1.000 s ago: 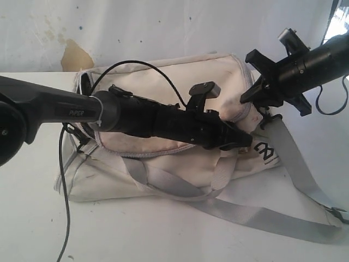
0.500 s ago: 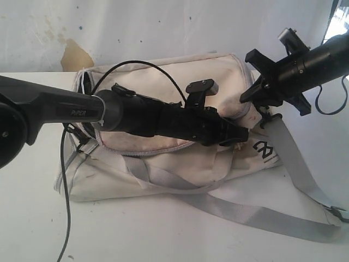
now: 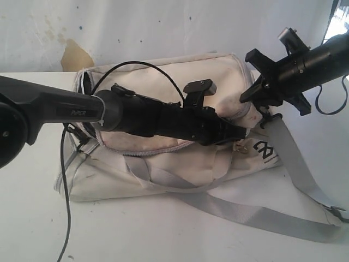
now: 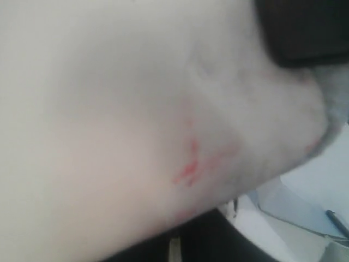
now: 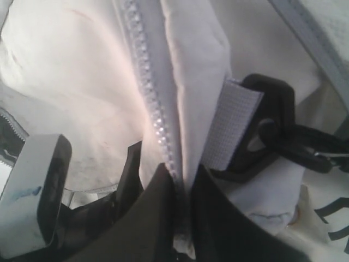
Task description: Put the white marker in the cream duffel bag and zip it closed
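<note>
Pinching the cream duffel bag (image 3: 103, 174) at its zipper (image 5: 147, 93), right gripper (image 5: 182, 183); left gripper (image 3: 240, 139) closed against its fabric

"Where's the cream duffel bag (image 3: 218, 71)?"
"Lying soft and slumped on the white surface (image 3: 163, 234). It's stained off-white, its grey strap (image 3: 262, 215) trailing right, with a black logo (image 3: 265, 150) at that end."
"And the zipper (image 5: 146, 93)?"
"The teeth are meshed at that end."

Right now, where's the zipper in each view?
Exterior: zipper curves along the bag's front, mid-picture.
Left wrist: not discernible, only blurred bag fabric.
Right wrist: zipper crosses mid-picture, pinched in the right gripper.
Shared landmark: the bag's cream fabric.
</note>
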{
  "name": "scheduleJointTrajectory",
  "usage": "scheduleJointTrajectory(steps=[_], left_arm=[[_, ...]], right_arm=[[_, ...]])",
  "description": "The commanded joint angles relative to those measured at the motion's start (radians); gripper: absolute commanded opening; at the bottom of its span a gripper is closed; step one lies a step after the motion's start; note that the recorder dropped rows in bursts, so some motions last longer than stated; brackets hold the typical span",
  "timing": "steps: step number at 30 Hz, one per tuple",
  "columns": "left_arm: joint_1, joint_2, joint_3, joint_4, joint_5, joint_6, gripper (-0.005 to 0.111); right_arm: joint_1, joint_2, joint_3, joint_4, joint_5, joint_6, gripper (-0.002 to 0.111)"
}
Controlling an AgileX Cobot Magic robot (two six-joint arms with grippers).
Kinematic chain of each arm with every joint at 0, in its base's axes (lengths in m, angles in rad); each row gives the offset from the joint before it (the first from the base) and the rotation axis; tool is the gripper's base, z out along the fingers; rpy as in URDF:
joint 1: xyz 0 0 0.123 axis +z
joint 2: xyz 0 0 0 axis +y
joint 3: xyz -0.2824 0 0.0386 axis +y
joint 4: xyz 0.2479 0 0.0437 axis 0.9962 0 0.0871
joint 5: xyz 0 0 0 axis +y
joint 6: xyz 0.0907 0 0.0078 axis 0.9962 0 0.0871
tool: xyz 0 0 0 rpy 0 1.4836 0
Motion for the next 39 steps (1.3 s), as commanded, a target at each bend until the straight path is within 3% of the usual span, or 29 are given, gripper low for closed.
scheduleJointTrajectory(steps=[1,6,10,18,30,39], left_arm=[[0.002,-0.007,-0.005,0.033,0.173,0.004,0.0],[0.041,-0.011,-0.005,0.129,0.377,-0.095,0.0],[0.094,-0.023,-0.005,0.278,0.444,-0.271,0.0],[0.157,-0.032,-0.005,0.444,0.624,-0.459,0.0],[0.175,-0.198,-0.005,1.039,0.607,-0.822,0.0],[0.18,-0.327,-0.005,1.629,0.692,-1.131,0.0]], right_arm=[[-0.003,-0.004,0.004,0.012,0.008,-0.041,0.0],[-0.003,-0.004,0.004,0.006,0.008,-0.055,0.0],[-0.003,-0.004,0.004,-0.002,0.004,-0.064,0.0],[-0.003,-0.004,0.004,-0.058,-0.027,-0.064,0.0],[-0.003,-0.004,0.004,-0.101,-0.067,-0.064,0.0],[-0.003,-0.004,0.004,-0.177,-0.092,-0.06,0.0]])
